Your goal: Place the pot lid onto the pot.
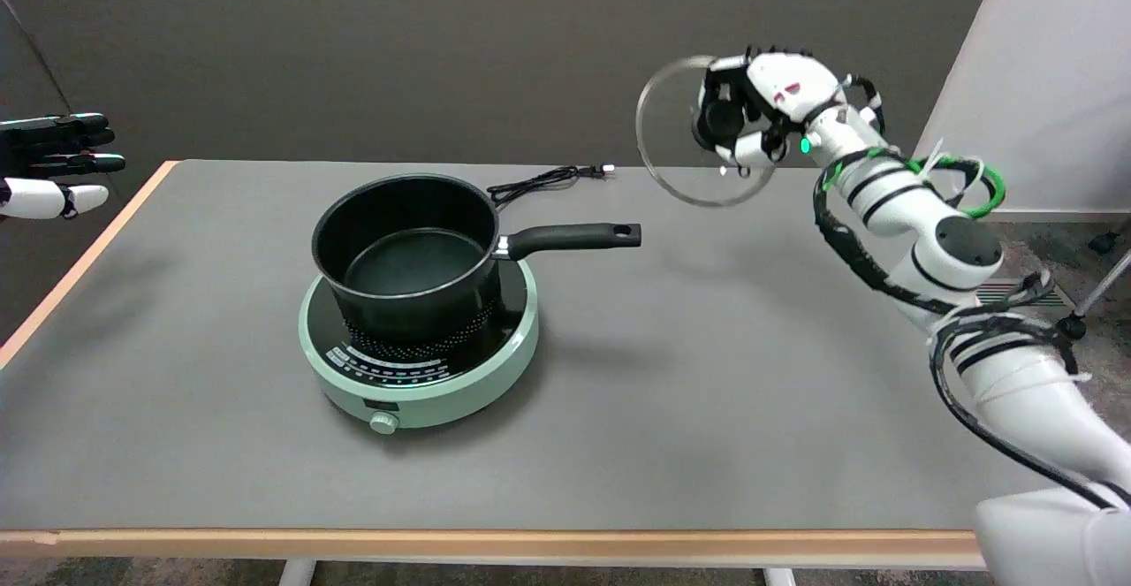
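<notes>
Cooker (424, 383) carries open pot (406, 254); right hand (764, 113) grips glass lid (671, 162), seemingly by its knob, aloft, tilted. Carry step; next level it over pot.

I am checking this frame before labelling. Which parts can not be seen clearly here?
- Head view: black knob of the clear glass pot lid, covered by the right hand.
- Markings on the round green cooker: too small.
- Left hand: cut off by the edge.

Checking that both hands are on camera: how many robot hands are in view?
2: the right hand holds the glass lid in the air at upper right; the left hand hangs at the left edge.
</notes>
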